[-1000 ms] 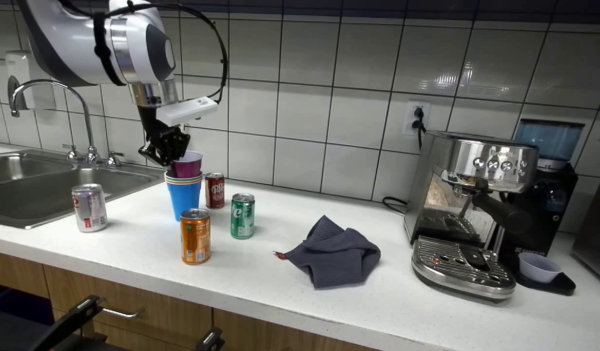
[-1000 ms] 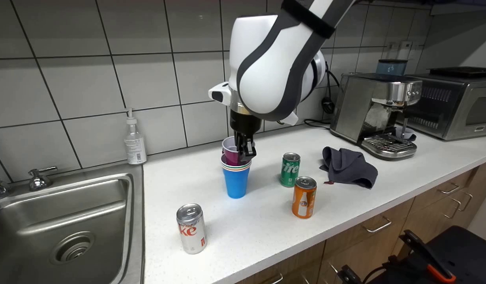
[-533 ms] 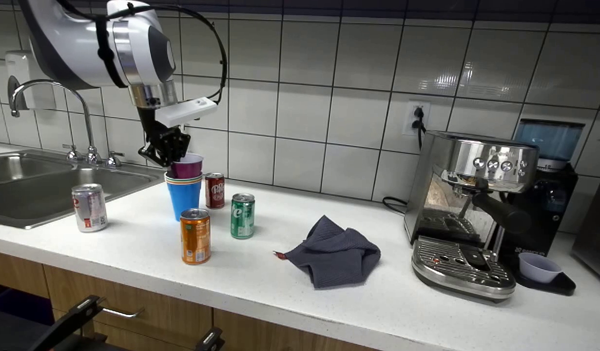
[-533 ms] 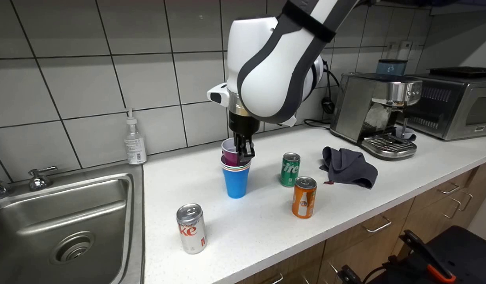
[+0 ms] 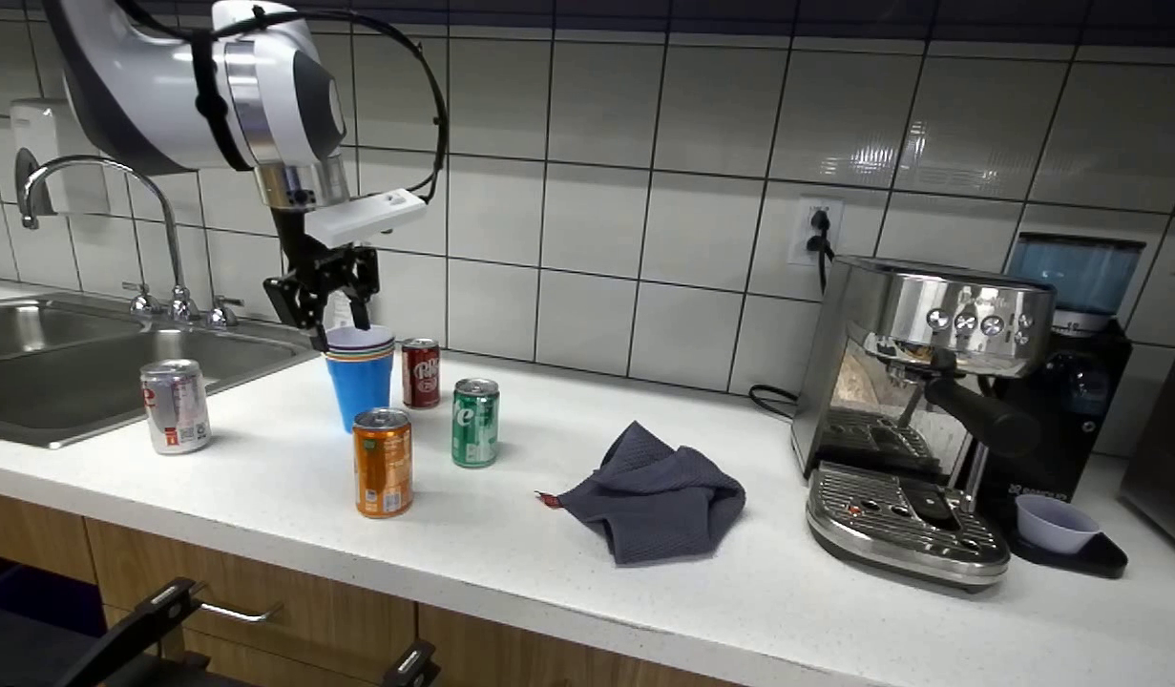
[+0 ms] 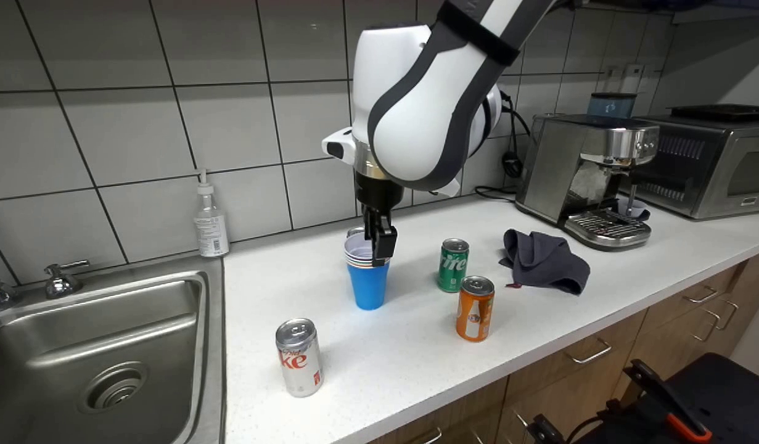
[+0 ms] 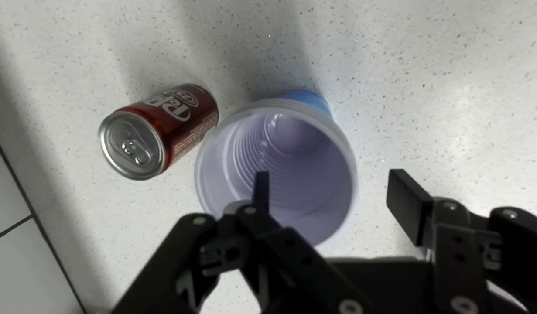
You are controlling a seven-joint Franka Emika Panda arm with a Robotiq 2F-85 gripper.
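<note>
My gripper (image 7: 327, 192) is open just over a stack of plastic cups, with nothing held between its fingers. The stack has a blue outer cup (image 5: 360, 386) and stands upright on the counter. Its topmost cup (image 7: 338, 148) shows a pale purple inside. In the wrist view one finger (image 7: 261, 187) overlaps the cup's mouth, while the opposite finger (image 7: 403, 196) lies beyond the rim over the counter. Whether a fingertip touches the cup I cannot tell. A dark red can (image 7: 181, 117) stands close beside the stack.
A green can (image 5: 475, 423), an orange can (image 5: 383, 463) and a silver can (image 6: 299, 357) stand around the stack. Farther along are a dark cloth (image 5: 654, 496) and an espresso machine (image 5: 921, 382). The sink (image 6: 211, 370) and a soap bottle (image 6: 211, 228) are on the opposite side.
The gripper has opened and let go of the purple cup. That cup has dropped deeper into the stack, so only its rim and inside show. The arm has barely moved.
</note>
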